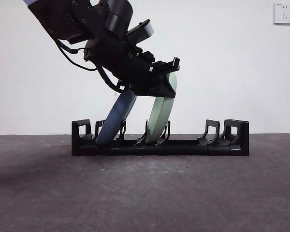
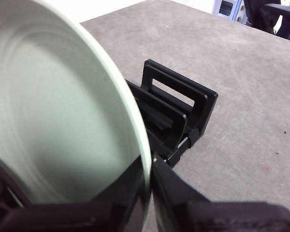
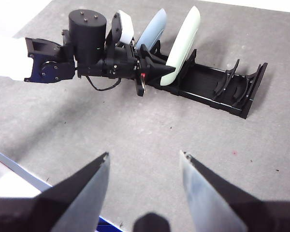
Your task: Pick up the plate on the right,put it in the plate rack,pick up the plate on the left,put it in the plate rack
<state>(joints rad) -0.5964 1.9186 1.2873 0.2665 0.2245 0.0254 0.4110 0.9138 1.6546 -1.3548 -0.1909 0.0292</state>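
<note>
Below, we label what each view shows.

Left gripper (image 1: 166,79): we see it come down from the upper left of the front view, its jaws clamped on the top rim of the green plate, one jaw on each face of the rim.

Green plate (image 1: 161,118): it stands on edge near the middle of the plate rack, its foot between two prongs and its top leaning toward the fingers that hold it. In the left wrist view the green plate (image 2: 58,116) fills the space just beyond the fingers, its rim running down between them.

Blue plate (image 1: 117,116): it sits on edge in the slot behind the left gripper's wrist, tilted the same way as the green one; the arm's dark body passes just above its top rim. We cannot tell whether arm and rim touch.

Plate rack (image 1: 159,145): long, low and black, resting on the table. Past the green plate from the fingers we find further prongs and the blocky end standing free.

Right gripper (image 3: 144,181): it hangs well apart from the rack, jaws about half open with nothing between them, looking down on the left arm, both plates and the rack.

Table (image 1: 145,193): grey and speckled.

Wall socket (image 1: 283,13): white, on the wall far beyond the rack's end.
</note>
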